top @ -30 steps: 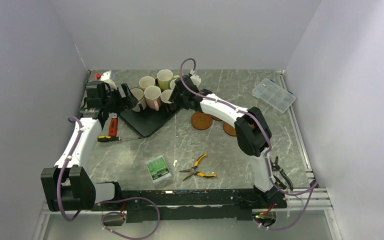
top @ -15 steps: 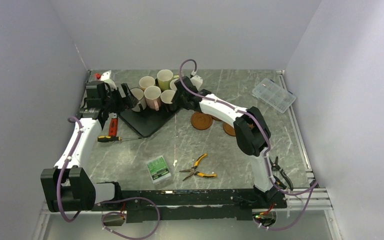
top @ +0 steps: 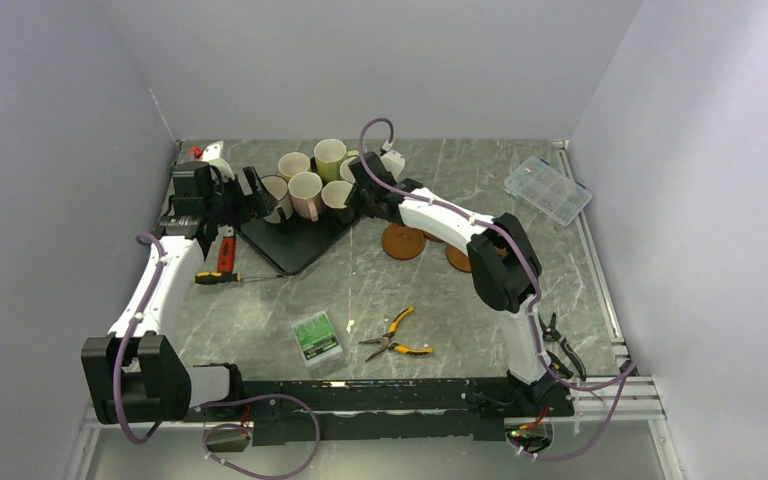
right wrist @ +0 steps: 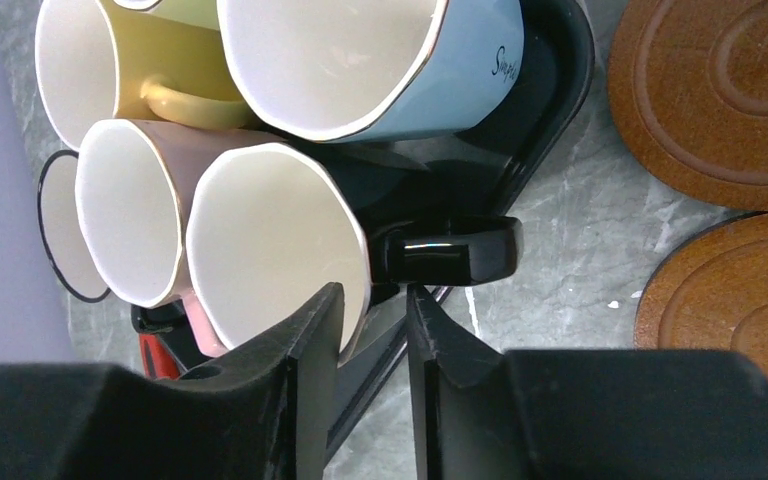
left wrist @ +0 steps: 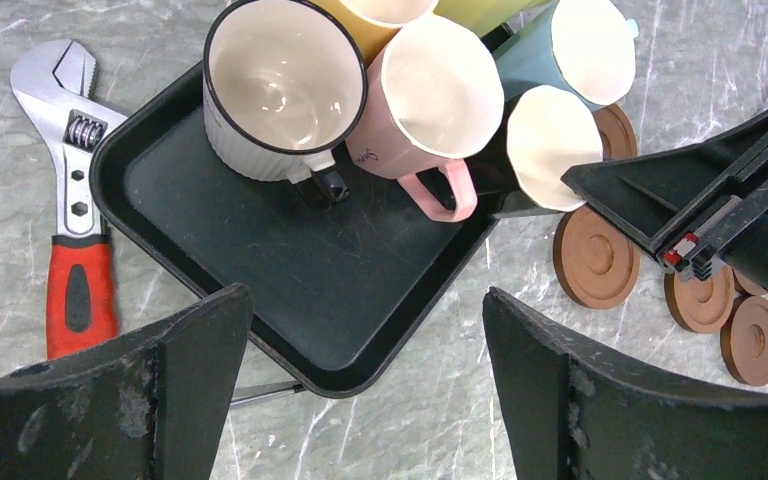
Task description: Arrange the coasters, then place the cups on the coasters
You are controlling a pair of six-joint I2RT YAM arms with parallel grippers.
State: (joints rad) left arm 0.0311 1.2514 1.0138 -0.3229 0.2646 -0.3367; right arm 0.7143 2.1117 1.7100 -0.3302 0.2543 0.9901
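Several cups stand bunched on the black tray (top: pixel 290 245): cream-white (left wrist: pixel 285 75), pink (left wrist: pixel 440 90), light blue (left wrist: pixel 585 50), yellow-orange (top: pixel 293 164), yellow-green (top: pixel 329 153) and the black cup (right wrist: pixel 270 240) at the tray's right edge. My right gripper (right wrist: pixel 373 300) straddles the black cup's wall beside its handle, one finger inside and one outside. Its jaws are narrow, with a gap still showing. Reddish-brown coasters (top: pixel 402 241) (left wrist: pixel 597 256) (right wrist: pixel 710 90) lie on the table right of the tray. My left gripper (left wrist: pixel 365 300) hangs wide open above the tray's left corner, holding nothing.
A red-handled wrench (left wrist: pixel 70 120) lies left of the tray and a screwdriver (top: pixel 222 278) in front of it. A green box (top: pixel 317 336) and yellow pliers (top: pixel 395 340) lie nearer the bases. A clear parts box (top: pixel 548 188) sits at the back right, black cutters (top: pixel 560 350) by the right base.
The right gripper's jaws have narrowed around the black cup's wall. The left arm has not moved.
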